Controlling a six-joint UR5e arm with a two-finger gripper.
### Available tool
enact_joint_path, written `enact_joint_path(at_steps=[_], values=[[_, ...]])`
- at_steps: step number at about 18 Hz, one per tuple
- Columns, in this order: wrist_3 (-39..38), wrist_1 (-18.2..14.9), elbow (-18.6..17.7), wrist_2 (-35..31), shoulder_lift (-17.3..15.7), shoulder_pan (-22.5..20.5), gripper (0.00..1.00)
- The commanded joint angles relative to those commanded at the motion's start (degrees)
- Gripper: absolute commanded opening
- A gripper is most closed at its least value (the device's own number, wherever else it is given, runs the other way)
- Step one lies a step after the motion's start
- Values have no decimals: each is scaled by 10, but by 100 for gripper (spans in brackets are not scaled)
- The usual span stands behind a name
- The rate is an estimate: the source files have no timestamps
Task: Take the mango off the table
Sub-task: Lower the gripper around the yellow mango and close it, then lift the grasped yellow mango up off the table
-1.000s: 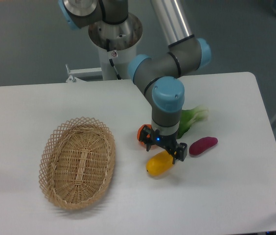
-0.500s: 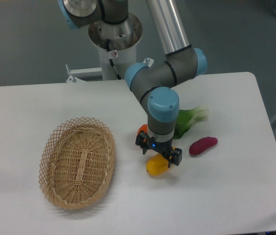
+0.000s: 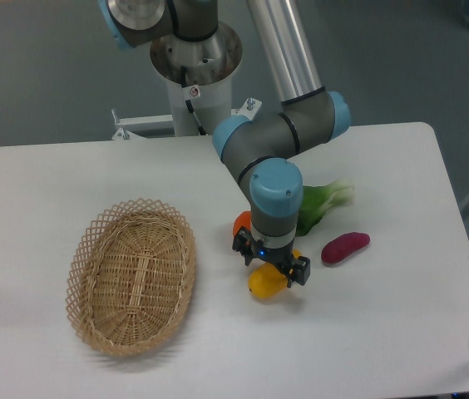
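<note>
The mango [image 3: 265,283], glossy yellow and oblong, lies on the white table [image 3: 367,332] just right of centre. My gripper [image 3: 271,266] hangs straight down over it, its black body covering the fruit's upper part. The fingers are low around the mango, but the wrist hides whether they press on it. A round orange [image 3: 241,224] peeks out just behind the gripper.
A dark purple-red oblong vegetable [image 3: 345,247] lies to the right of the gripper. A leafy green vegetable [image 3: 322,204] sits behind it. An oval wicker basket [image 3: 133,275] stands to the left on the table.
The gripper has shifted down over the mango, covering more of it. The fruit has stayed in place.
</note>
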State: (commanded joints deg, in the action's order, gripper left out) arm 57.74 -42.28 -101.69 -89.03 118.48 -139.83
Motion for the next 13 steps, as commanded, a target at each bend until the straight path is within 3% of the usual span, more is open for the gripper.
enact_joint_path(at_steps=[4, 7, 13], values=[[1, 0, 3, 0, -4, 0, 54], [3, 0, 5, 1, -7, -1, 48], [-1, 0, 23, 25, -26, -4, 48]])
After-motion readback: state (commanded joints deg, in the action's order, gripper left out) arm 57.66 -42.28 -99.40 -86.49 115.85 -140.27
